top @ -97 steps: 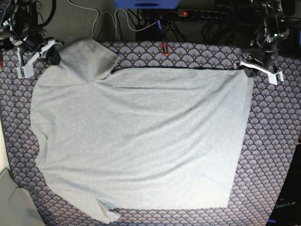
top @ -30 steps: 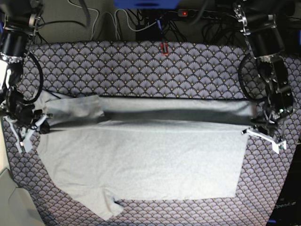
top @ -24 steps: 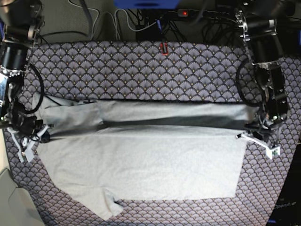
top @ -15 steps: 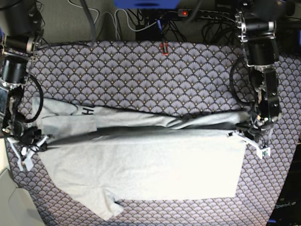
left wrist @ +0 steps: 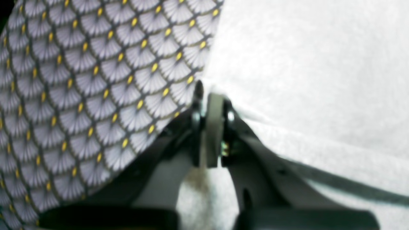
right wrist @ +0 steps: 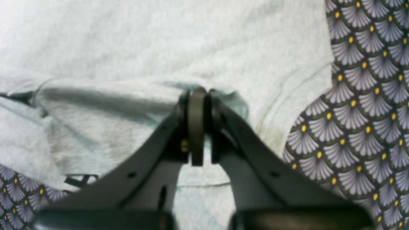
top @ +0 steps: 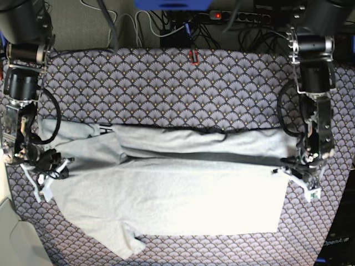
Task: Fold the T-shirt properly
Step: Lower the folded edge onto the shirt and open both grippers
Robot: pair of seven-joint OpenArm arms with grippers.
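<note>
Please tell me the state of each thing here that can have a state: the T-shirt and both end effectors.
T-shirt: far part folded over toward the near hem, lying on the tablecloth.
Left end effector: shut on the T-shirt's edge.
Right end effector: shut on the T-shirt's fabric.

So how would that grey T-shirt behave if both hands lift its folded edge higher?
Probably floppy: the T-shirt sags and creases between the left hand and the right hand. It looks light, held by small pinches at its edge. It would likely drag along the tablecloth rather than slide cleanly.
</note>
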